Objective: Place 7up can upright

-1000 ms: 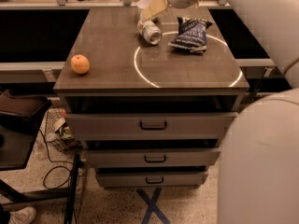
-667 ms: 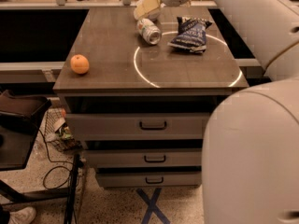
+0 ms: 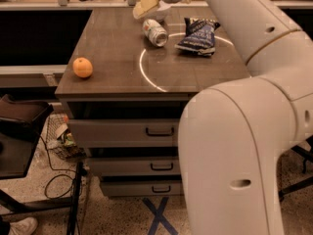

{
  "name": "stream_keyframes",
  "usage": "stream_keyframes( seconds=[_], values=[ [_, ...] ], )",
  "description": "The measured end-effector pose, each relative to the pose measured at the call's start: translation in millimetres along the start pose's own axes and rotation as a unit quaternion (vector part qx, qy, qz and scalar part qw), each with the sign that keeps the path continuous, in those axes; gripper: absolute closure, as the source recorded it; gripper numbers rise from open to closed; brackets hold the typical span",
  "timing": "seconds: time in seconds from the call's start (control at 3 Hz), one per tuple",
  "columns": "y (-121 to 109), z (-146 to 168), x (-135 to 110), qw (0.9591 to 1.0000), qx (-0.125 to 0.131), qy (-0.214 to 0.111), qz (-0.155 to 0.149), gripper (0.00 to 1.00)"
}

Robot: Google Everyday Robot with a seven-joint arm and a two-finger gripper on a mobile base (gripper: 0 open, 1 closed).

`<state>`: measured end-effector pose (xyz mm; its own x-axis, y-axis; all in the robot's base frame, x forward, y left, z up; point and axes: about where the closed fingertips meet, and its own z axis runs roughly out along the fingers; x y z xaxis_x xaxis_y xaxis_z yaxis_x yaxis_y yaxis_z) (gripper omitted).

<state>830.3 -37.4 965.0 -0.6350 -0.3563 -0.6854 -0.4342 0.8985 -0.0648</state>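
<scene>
The 7up can (image 3: 155, 32) lies on its side on the brown tabletop (image 3: 112, 53). It is silvery with green and red markings, and one shiny end faces the front right. My gripper (image 3: 146, 4) hangs just behind the can and slightly to its left, near the far edge of the table. It is above the can and not touching it. My white arm (image 3: 244, 28) reaches in from the right and fills the right side of the camera view.
A dark blue chip bag (image 3: 198, 35) lies right of the can. Part of a white bowl (image 3: 160, 14) shows behind the can, under the gripper. An orange (image 3: 82, 67) sits near the left front edge. Drawers (image 3: 122, 131) are below the top, cables and a basket (image 3: 61, 136) on the floor to the left.
The gripper has drifted a little to the left above the far edge. The arm has swung further across the view. The can, the bag and the orange have not moved.
</scene>
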Motion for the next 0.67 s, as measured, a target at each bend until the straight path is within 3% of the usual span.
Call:
stream_keyframes(
  seconds=[0.67],
  values=[
    [14.2, 39.6, -8.0, 0.9993, 0.023, 0.026, 0.016, 0.00]
  ],
)
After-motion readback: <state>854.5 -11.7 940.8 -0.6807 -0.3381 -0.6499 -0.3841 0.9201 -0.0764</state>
